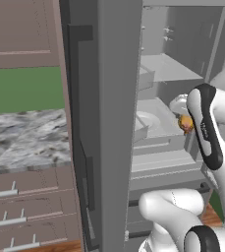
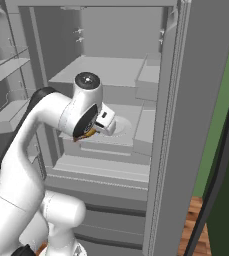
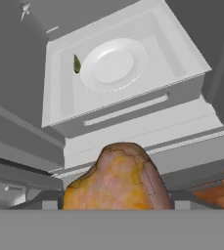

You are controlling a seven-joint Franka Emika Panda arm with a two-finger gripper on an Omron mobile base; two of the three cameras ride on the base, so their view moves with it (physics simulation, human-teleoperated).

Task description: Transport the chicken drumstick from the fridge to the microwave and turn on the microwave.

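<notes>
Gripper [image 3: 114, 207] clamped on drumstick [image 3: 116, 178], clear of plate [image 3: 113, 63]. Back straight out of fridge [image 2: 206, 100]; mind door shelves.

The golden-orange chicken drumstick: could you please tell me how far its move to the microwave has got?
Done: the tall grey fridge stands open, and the golden-orange chicken drumstick is off the round white plate, which is empty. In hand: the gripper holds the drumstick in front of the shelves. Left: carrying it to the microwave, placing it inside and switching it on.

Fridge [image 2: 186, 125] shelf [image 3: 182, 53] w/ white plate [image 3: 112, 63]; small green bit [image 3: 77, 64] beside it.
</notes>
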